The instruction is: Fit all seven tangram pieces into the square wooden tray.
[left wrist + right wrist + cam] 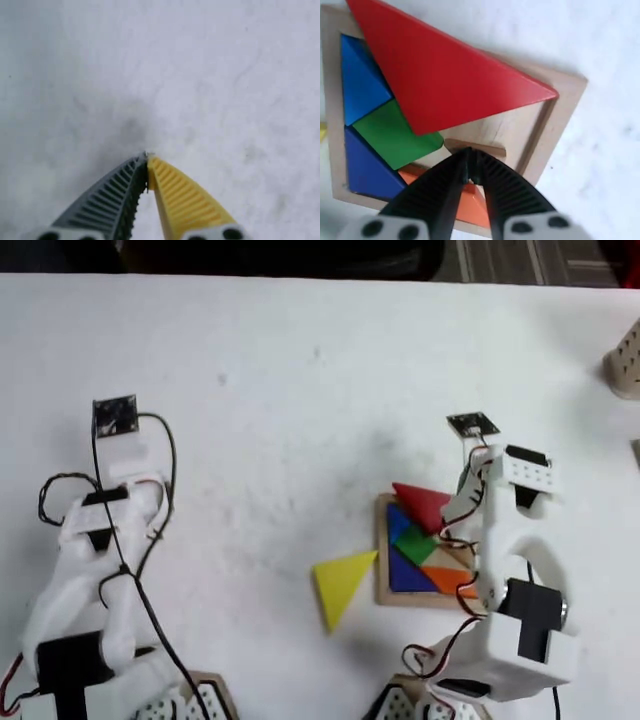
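Observation:
The square wooden tray (383, 585) lies right of centre, its rim (565, 100) close under my right gripper (469, 161). A large red triangle (440, 75) lies tilted across the tray's far rim (423, 505). Inside sit two blue pieces (362, 82) (367, 170), a green one (395, 137) and an orange one (470, 205). My right gripper's black fingers are shut at a small plain-wood piece in the tray. A yellow triangle (340, 583) lies on the table left of the tray. My left gripper (146, 159) is shut over bare white table.
The left arm (100, 530) stands at the table's left side, far from the tray. The right arm (510, 570) hangs over the tray's right edge. A pale pegged object (625, 365) sits at the far right edge.

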### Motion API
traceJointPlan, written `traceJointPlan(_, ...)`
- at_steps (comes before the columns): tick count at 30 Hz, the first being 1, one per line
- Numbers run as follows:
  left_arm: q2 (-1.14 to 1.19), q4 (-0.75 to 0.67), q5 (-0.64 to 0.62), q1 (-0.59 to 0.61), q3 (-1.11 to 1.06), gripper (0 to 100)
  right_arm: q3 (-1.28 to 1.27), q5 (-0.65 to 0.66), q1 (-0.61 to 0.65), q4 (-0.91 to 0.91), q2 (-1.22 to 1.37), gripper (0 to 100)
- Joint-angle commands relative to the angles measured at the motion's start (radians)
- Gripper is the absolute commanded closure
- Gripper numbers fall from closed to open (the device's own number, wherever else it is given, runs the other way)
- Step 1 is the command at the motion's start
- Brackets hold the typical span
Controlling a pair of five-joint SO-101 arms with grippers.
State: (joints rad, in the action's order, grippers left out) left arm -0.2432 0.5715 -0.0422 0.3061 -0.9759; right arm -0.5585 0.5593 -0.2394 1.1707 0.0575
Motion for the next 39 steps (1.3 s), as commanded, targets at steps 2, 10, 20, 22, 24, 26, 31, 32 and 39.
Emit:
traceJointPlan(2, -0.001, -0.048, 0.011, 0.015, 0.032, 98, 0.008, 0.015, -0.016, 0.007, -0.013, 98.1)
traceJointPlan(10, -0.001, -0.048, 0.011, 0.015, 0.032, 98, 0.003, 0.087, -0.010, 0.065, -0.012, 98.1)
traceJointPlan(20, 0.001, -0.049, 0.011, 0.015, 0.032, 98, 0.006, 0.089, 0.085, 0.134, -0.013, 98.1)
traceJointPlan(22, 0.001, -0.049, 0.011, 0.015, 0.032, 98, 0.011, 0.074, 0.087, 0.130, -0.015, 98.1)
traceJointPlan(24, 0.001, -0.049, 0.011, 0.015, 0.032, 98, 0.021, 0.061, 0.085, 0.133, -0.033, 98.1)
traceJointPlan(26, 0.001, -0.049, 0.011, 0.015, 0.032, 98, 0.031, 0.063, 0.074, 0.150, -0.073, 98.1)
traceJointPlan(31, 0.001, -0.049, 0.011, 0.015, 0.032, 98, 0.031, 0.071, -0.004, 0.200, -0.254, 98.1)
traceJointPlan(32, 0.001, -0.049, 0.011, 0.015, 0.032, 98, 0.029, 0.072, -0.028, 0.205, -0.291, 98.1)
traceJointPlan(39, 0.001, -0.049, 0.011, 0.015, 0.032, 98, 0.021, 0.083, -0.228, 0.186, -0.361, 98.1)
